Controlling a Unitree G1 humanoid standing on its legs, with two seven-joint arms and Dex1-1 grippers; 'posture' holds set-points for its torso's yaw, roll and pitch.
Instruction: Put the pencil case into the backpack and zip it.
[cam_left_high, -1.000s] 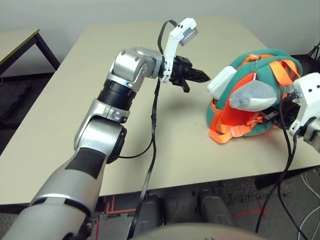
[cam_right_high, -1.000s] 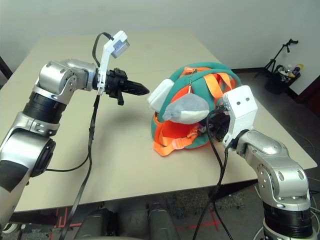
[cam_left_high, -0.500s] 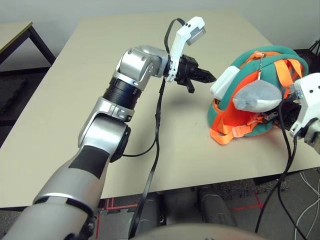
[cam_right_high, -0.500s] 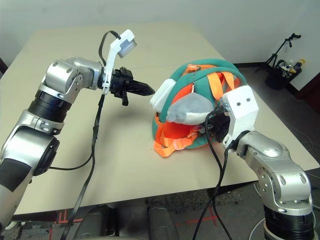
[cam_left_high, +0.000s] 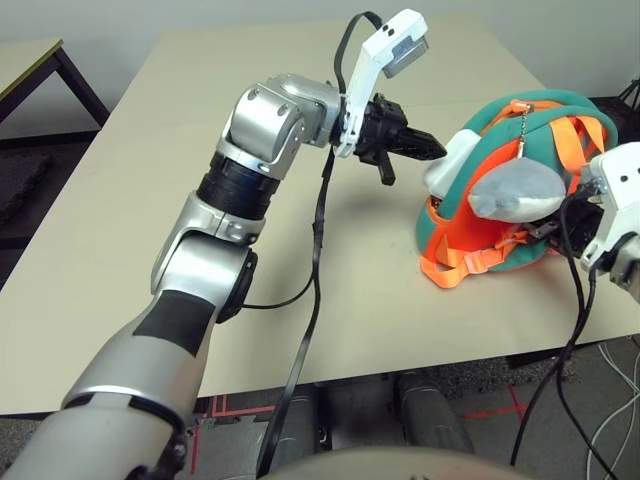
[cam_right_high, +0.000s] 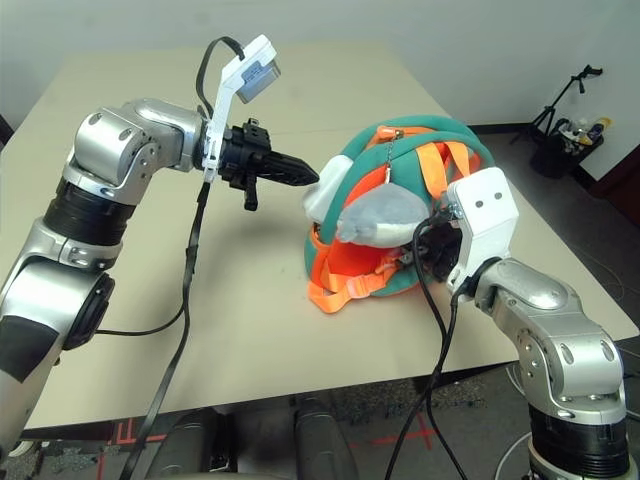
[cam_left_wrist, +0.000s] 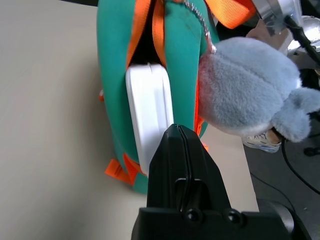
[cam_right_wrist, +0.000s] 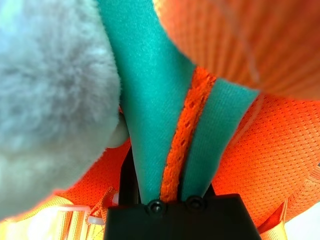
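Note:
The teal and orange backpack (cam_left_high: 497, 126) lies on the table at the right, its opening facing left. The white pencil case (cam_left_high: 453, 163) stands partly inside that opening (cam_left_wrist: 149, 110), with its outer end sticking out. My left gripper (cam_left_high: 437, 153) is shut, and its tip (cam_left_wrist: 176, 131) is at the case's outer end; whether they touch I cannot tell. A grey-and-white plush shark (cam_left_high: 515, 190) hangs over the front of the backpack. My right gripper (cam_right_high: 424, 250) is shut on the backpack's teal edge with the orange zip strip (cam_right_wrist: 187, 125).
The beige table (cam_left_high: 150, 200) is bare to the left and front of the backpack. A black cable (cam_left_high: 312, 270) hangs from my left wrist down over the table's front edge. Another table (cam_left_high: 30, 70) stands at the far left, and a tripod (cam_right_high: 560, 110) is on the floor at right.
My left gripper has moved right, from open table space up to the pencil case's outer end. The backpack and the right gripper have kept their places.

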